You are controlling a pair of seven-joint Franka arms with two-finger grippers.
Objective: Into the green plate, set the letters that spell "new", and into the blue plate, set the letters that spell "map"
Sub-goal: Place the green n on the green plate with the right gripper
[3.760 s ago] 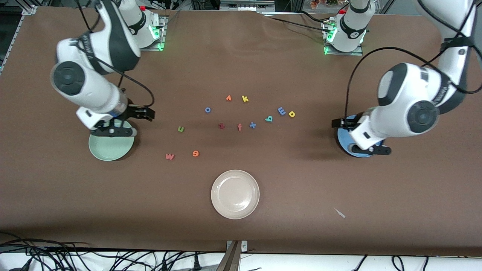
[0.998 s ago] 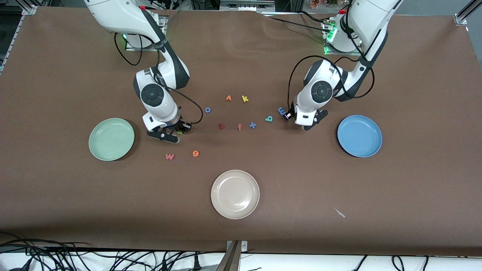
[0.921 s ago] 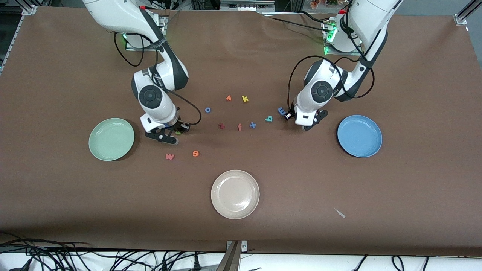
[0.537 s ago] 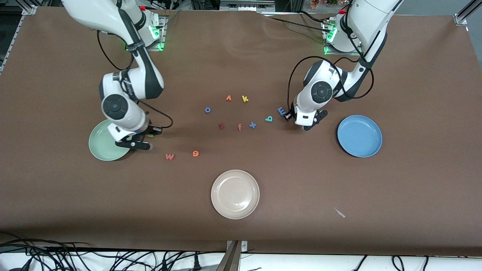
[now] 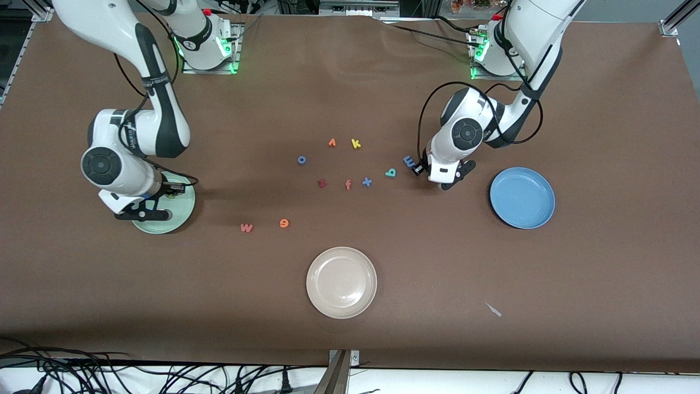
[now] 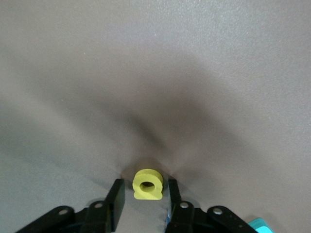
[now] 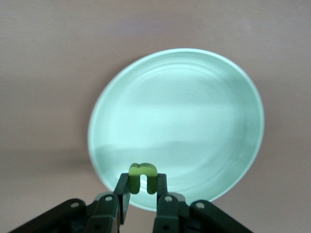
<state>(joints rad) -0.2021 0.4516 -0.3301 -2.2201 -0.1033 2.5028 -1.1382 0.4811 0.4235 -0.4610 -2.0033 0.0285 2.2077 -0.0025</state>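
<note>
My right gripper (image 7: pixel 143 187) is shut on the olive-green n (image 7: pixel 143 177) and hangs over the green plate (image 7: pixel 184 97), near its rim. In the front view that gripper (image 5: pixel 168 191) is over the green plate (image 5: pixel 164 221). My left gripper (image 6: pixel 146 194) is down at the table, open, its jaws narrowly straddling the yellow p (image 6: pixel 147 184) with small gaps on both sides. In the front view the left gripper (image 5: pixel 420 168) hides the p. The blue m (image 5: pixel 409 161) and teal a (image 5: pixel 390 173) lie beside it. The pinkish-red w (image 5: pixel 246 227) and orange e (image 5: pixel 284 222) lie on the table. The blue plate (image 5: pixel 522 198) holds nothing.
A cream plate (image 5: pixel 342 282) sits nearer the front camera. Mid-table lie a dark red z (image 5: pixel 321 183), orange-red f (image 5: pixel 348 185), blue x (image 5: pixel 367 181), yellow k (image 5: pixel 356 144), blue o (image 5: pixel 301 160) and an orange letter (image 5: pixel 332 143). A pale scrap (image 5: pixel 494 310) lies near the front edge.
The right arm has carried the n from among the letters toward its own end of the table, to over the green plate. The left gripper came down from above the blue plate to the p and narrowed its jaws.
</note>
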